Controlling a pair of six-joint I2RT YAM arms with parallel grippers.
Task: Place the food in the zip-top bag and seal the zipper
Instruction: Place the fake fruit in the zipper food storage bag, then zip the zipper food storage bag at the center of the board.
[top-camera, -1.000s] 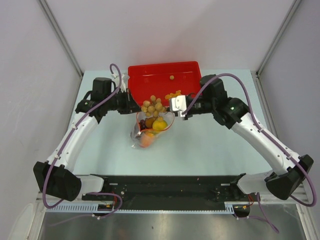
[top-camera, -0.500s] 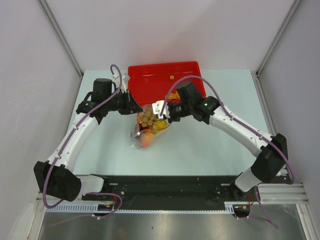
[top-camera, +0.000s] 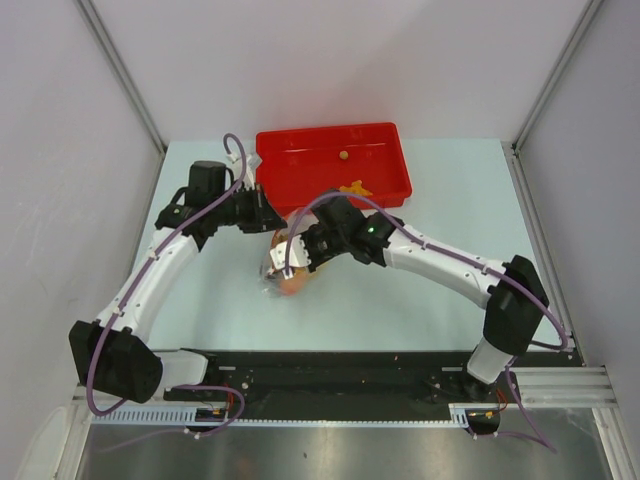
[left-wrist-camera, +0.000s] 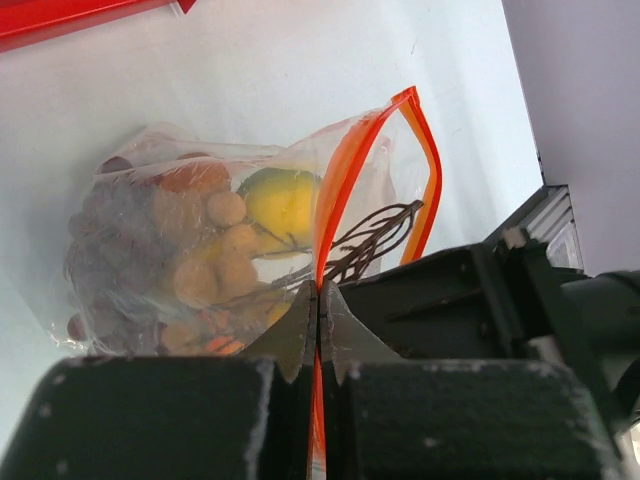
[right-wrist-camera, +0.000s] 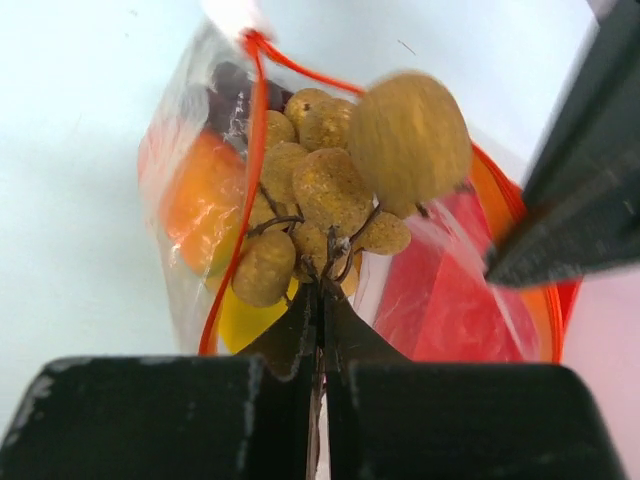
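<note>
Jaws fill the bottom of each wrist view. In the left wrist view the left gripper (left-wrist-camera: 318, 300) is pinched tight on the zipper (left-wrist-camera: 335, 190), whose red-orange strip runs up from between its tips. The top view hides this grip under the arm. In the right wrist view the right gripper (right-wrist-camera: 320, 295) is closed on the thin brown stem (right-wrist-camera: 330, 255) of the tan ball cluster (right-wrist-camera: 340, 170). The cluster sits inside the loop of the zip-top bag's (right-wrist-camera: 190, 290) open mouth.

Past the tips, the clear plastic shows a yellow-green mango (left-wrist-camera: 283, 200), a red-orange mango (right-wrist-camera: 195, 200) and the dark grape bunch (left-wrist-camera: 95, 240).

Only the top view gives the layout. The bag lies at mid-frame on the pale table (top-camera: 450, 190), and both grippers meet over it, the right one covering most of it. Farther back, at upper centre, stands the red tray (top-camera: 300, 165). Orange chunks (top-camera: 352, 188) lie by its near wall and one small round piece (top-camera: 343, 154) lies nearer the far wall.
</note>
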